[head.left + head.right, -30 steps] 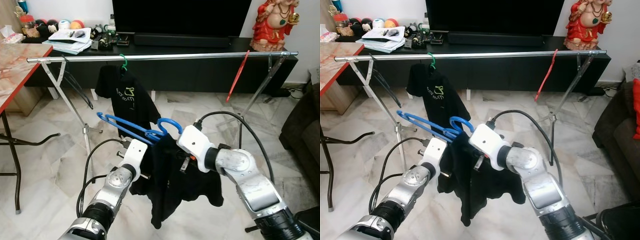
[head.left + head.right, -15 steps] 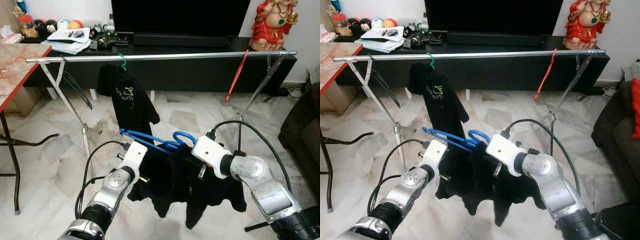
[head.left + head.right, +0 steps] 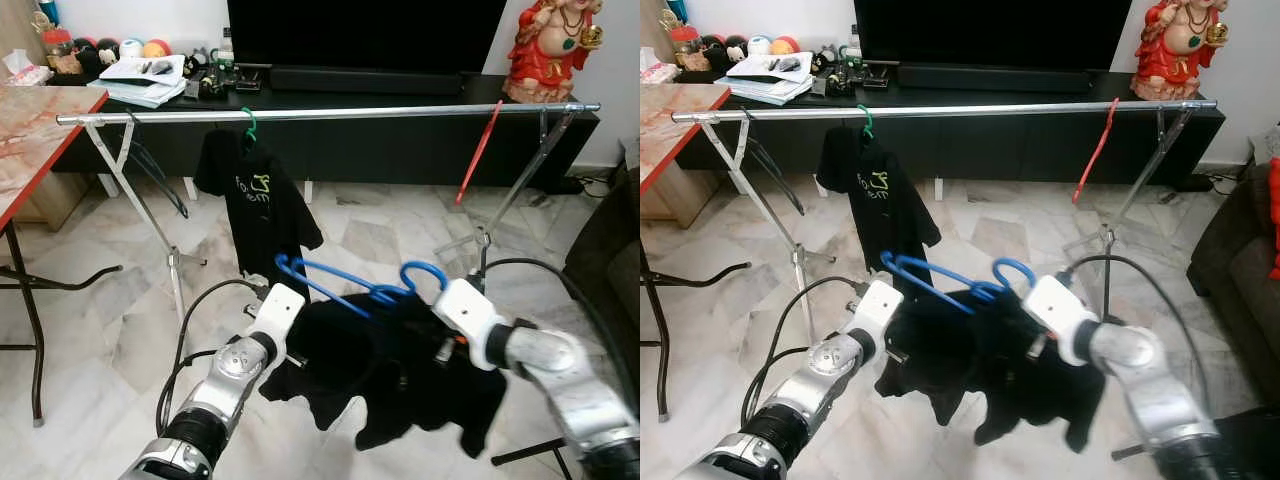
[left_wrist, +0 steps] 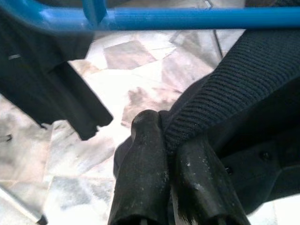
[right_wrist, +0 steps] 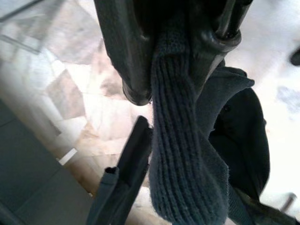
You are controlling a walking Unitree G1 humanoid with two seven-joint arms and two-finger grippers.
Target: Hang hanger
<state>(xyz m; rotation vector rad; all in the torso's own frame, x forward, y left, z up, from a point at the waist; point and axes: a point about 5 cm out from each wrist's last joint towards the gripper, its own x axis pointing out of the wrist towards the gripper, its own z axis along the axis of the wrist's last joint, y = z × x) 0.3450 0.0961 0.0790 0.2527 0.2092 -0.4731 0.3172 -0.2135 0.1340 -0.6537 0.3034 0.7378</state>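
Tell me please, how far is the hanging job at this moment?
Done: one black T-shirt already hangs on the rail. In hand: the left gripper and right gripper each pinch the ribbed collar of a black garment half on the blue hanger, well below the rail. Left: getting the hanger's free left end into the collar, then lifting it and hooking it on.

Blue hanger (image 3: 345, 288), black garment (image 3: 400, 375)

Blue hanger (image 3: 345, 285) tilted, draped with black garment (image 3: 400, 370)
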